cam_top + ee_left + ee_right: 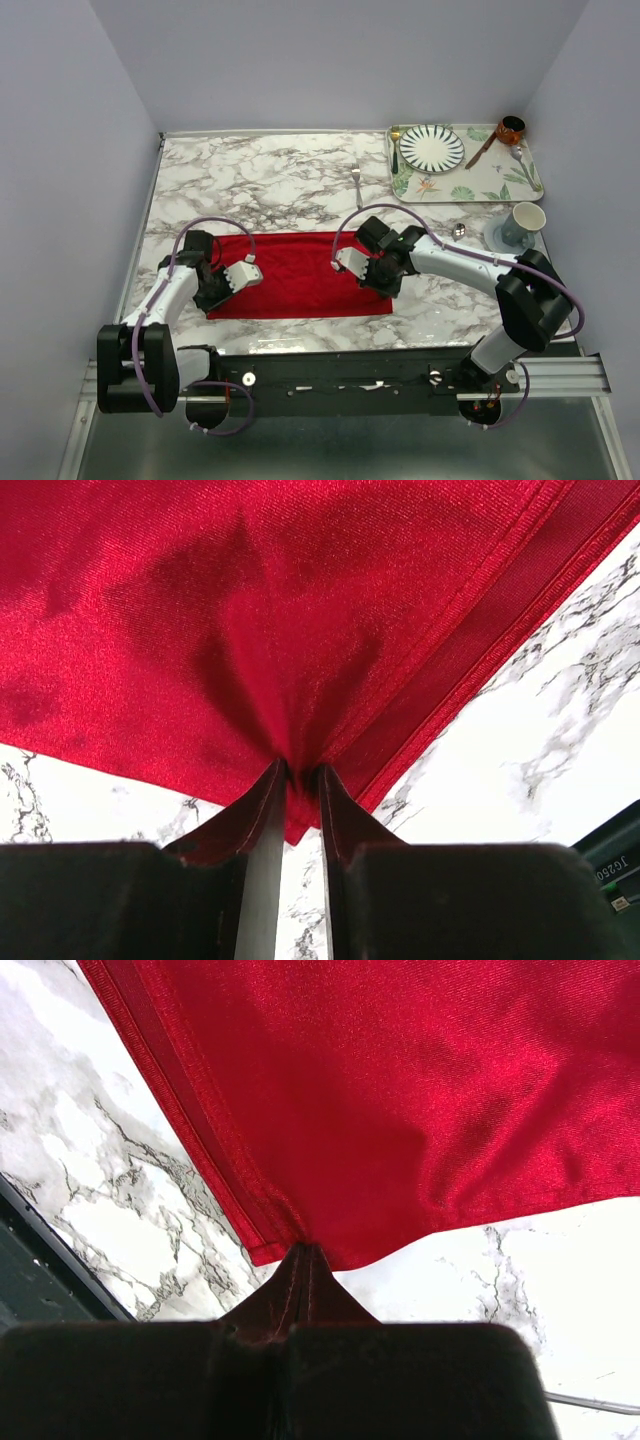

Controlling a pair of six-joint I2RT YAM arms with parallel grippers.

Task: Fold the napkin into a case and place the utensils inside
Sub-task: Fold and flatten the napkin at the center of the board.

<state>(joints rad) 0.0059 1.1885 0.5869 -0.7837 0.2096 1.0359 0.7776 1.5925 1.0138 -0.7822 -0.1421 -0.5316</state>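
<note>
Napkin (300, 275) lies flat on the table (270, 180) as a wide red rectangle; it is not yet a case.

Left end effector (297, 770) is at a corner on the napkin's left end. Its jaws are almost together with the hem bunched between the tips. The cloth puckers toward the tips, so we read this as a pinch.

Right end effector (305, 1250) is at a corner on the napkin's right end, clamped fully closed on the hem.

Our judgement is that both ends are held so the edge can rise level for the next fold. A one-sided grip would skew the crease.

Containers:
- Tray (520, 185), beyond and right of the napkin, carries:
  - a striped plate (432, 148) with nothing on it
  - a gold spoon (396, 148) beside the plate
  - a brown pot (511, 128)
  - a wooden utensil (482, 150)
  - a small silver piece (518, 157), too small to identify
- Cup (527, 222) on a saucer (497, 238), right of the napkin; we cannot see its contents.

Silver fork (356, 178) rests on bare table just beyond the napkin's far edge.
</note>
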